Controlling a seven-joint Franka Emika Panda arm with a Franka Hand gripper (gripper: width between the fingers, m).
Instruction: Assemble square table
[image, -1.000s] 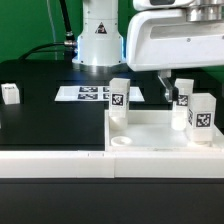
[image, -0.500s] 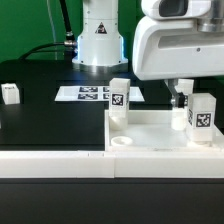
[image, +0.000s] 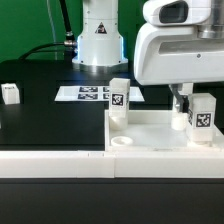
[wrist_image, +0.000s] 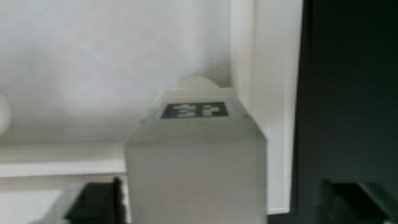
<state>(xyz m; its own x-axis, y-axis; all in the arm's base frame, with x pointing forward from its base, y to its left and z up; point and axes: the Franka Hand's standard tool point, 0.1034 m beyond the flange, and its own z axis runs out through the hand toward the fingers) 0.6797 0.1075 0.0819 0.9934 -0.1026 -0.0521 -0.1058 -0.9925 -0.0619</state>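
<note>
The white square table top (image: 150, 130) lies at the front right in the exterior view. A tagged white leg (image: 118, 97) stands upright in its far left corner and another (image: 203, 113) in its near right corner. A third leg (image: 184, 118) stands at the far right corner, partly hidden by my gripper (image: 181, 100). In the wrist view the near right leg (wrist_image: 196, 150) fills the space between my dark fingers (wrist_image: 98, 200). My gripper (wrist_image: 222, 205) straddles it with a gap showing on one side, so it looks open. A fourth leg (image: 10, 94) lies loose at the exterior view's left.
The marker board (image: 90, 94) lies flat behind the table top. The white robot base (image: 98, 40) stands at the back. A white ledge (image: 50, 160) runs along the table's front edge.
My wrist has moved to the exterior view's right and come down over the near right leg, and now hides more of the far right leg. The other legs and the top have not moved.
</note>
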